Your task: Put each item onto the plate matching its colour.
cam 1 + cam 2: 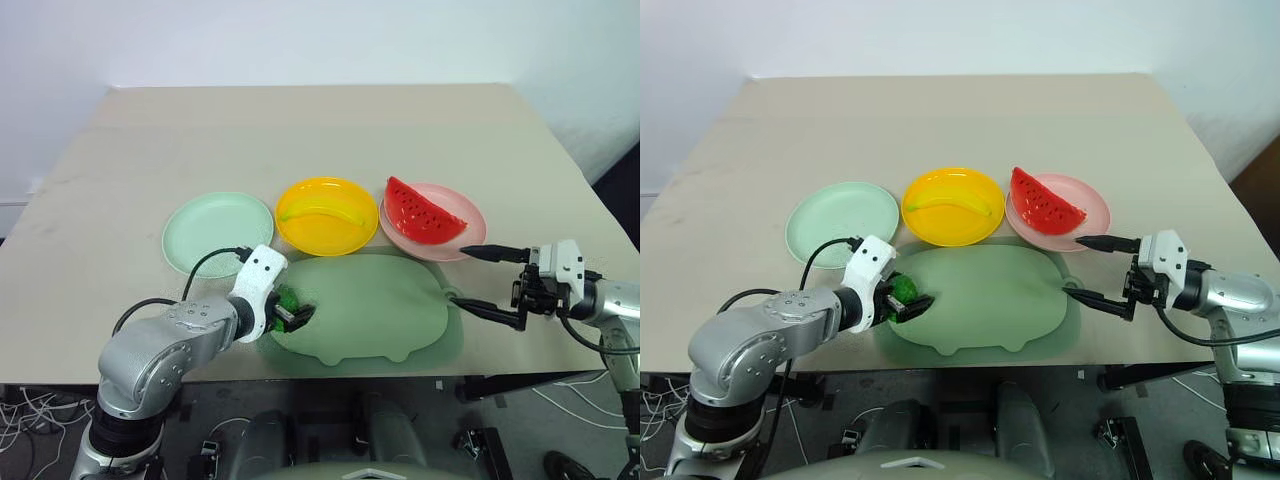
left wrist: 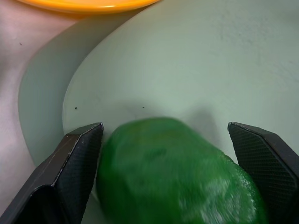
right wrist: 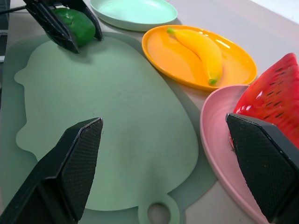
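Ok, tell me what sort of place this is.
Probably a robot test bench, not a real kitchen: a bare beige table against a plain white wall, toy foods on coloured plates such as the watermelon wedge, and loose cables under the table.

A broad beige rectangular table [image 1: 300, 140] fills the middle of the frame. A plain white wall [image 1: 300, 40] spans the top. Loose white cables [image 1: 30, 415] lie on the dark floor [image 1: 530, 430] at the lower left.
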You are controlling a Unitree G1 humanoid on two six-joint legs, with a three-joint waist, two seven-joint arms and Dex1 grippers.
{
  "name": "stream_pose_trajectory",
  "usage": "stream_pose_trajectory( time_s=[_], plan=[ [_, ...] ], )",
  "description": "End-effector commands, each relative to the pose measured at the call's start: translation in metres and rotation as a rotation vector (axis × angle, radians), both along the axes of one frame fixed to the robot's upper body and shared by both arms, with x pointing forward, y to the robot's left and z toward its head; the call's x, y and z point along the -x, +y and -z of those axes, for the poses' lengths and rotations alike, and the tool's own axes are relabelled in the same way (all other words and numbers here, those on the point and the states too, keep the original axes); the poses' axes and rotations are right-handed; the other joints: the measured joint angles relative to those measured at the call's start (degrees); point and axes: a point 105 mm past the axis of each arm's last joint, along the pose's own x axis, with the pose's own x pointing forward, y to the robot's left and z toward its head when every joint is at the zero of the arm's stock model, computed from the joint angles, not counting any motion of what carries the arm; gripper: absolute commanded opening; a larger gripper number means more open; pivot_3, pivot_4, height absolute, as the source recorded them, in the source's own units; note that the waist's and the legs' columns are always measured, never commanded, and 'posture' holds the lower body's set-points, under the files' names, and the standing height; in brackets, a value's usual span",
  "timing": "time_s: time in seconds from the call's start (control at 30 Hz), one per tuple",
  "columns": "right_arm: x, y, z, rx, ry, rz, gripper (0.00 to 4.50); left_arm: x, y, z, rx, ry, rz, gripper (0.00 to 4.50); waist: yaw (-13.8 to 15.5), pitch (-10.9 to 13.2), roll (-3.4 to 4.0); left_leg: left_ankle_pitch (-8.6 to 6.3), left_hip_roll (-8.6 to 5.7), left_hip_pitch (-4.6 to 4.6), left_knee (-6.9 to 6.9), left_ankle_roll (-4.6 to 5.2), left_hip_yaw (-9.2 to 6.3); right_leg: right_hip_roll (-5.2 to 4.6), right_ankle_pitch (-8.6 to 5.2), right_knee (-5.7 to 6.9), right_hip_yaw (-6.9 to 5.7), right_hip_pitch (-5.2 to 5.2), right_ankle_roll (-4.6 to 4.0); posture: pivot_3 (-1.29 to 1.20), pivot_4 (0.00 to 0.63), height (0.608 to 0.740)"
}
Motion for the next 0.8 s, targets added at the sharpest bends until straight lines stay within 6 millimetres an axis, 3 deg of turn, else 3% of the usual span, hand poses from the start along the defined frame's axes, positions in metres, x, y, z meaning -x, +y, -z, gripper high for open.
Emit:
stream_pose_trajectory(
  time_s=[0.03,0.17,0.27,0.47,0.57,0.67,0.8],
  plan=[
    [-0.003,0.001,-0.008,-0.001,-0.040,-0.003,4.50,0.006,0.001,0.000,-0.026,0.005,0.014,4.10,0.0,0.0,0.00,0.00,0.00,0.00,0.00,0.00,-0.01,0.00,-0.02,0.00,0.00,0.00,-0.03,0.00,0.150,0.736],
    [-0.005,0.001,-0.009,0.002,-0.046,-0.002,4.50,0.008,0.000,0.001,-0.016,0.015,0.025,3.22,0.0,0.0,0.00,0.01,-0.01,0.01,0.00,-0.01,-0.02,0.00,-0.05,0.00,0.00,0.02,-0.08,0.00,0.150,0.736],
    [-0.007,0.001,-0.009,0.001,-0.050,-0.001,4.50,0.005,0.000,-0.001,-0.011,-0.002,0.019,3.20,0.0,0.0,0.00,0.01,-0.01,0.01,0.00,-0.02,-0.02,0.00,-0.06,0.00,0.00,0.03,-0.09,0.00,0.150,0.736],
    [-0.009,0.004,-0.009,-0.003,-0.047,-0.009,4.50,-0.015,0.002,-0.026,0.110,-0.133,0.015,3.19,0.0,0.0,0.00,0.01,-0.02,0.00,0.03,-0.03,-0.03,-0.01,-0.06,0.00,0.00,0.03,-0.10,0.00,0.150,0.736],
    [-0.010,0.006,-0.009,-0.008,-0.049,-0.016,4.50,-0.043,0.029,-0.048,0.119,-0.295,-0.079,3.19,0.1,0.0,0.00,0.06,-0.02,-0.01,0.03,-0.10,-0.05,0.00,-0.07,0.00,-0.02,0.01,-0.12,0.00,0.150,0.736],
    [-0.012,0.006,-0.010,-0.009,-0.050,-0.017,4.50,-0.058,0.045,-0.059,0.118,-0.397,-0.112,3.19,0.0,0.0,0.00,0.15,-0.02,0.00,0.02,-0.26,-0.05,0.01,-0.07,0.00,-0.03,0.02,-0.12,0.00,0.150,0.736],
    [-0.015,0.008,-0.010,-0.016,-0.056,-0.019,4.50,-0.089,0.092,-0.067,0.044,-0.551,-0.234,3.19,0.0,0.0,0.00,0.14,-0.02,0.00,0.02,-0.24,-0.01,0.00,-0.05,-0.01,-0.04,0.02,-0.09,0.00,0.150,0.736]
  ],
)
